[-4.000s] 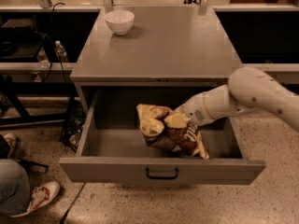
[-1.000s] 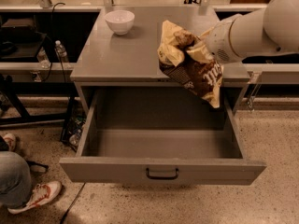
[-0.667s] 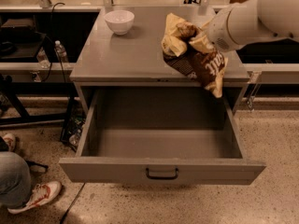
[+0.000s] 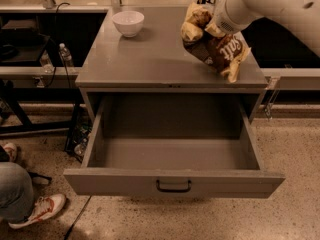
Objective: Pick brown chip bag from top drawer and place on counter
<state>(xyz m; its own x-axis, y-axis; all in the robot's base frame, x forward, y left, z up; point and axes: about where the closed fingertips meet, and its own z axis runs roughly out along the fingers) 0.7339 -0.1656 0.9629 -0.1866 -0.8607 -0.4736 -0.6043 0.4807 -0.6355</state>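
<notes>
The brown chip bag, crinkled dark brown with pale yellow ends and white lettering, hangs tilted above the right half of the counter. My gripper is shut on the bag's upper end, and the white arm reaches in from the upper right. The bag's lower end is close to the counter surface; I cannot tell whether it touches. The top drawer is pulled fully open below, its inside bare, with a small black handle on its front panel.
A white bowl stands at the counter's back left. A person's leg and red-and-white shoe are at the lower left on the floor. A water bottle stands on the shelf to the left.
The bag was lifted out of the drawer and carried up and back over the counter's right side. The drawer stays open.
</notes>
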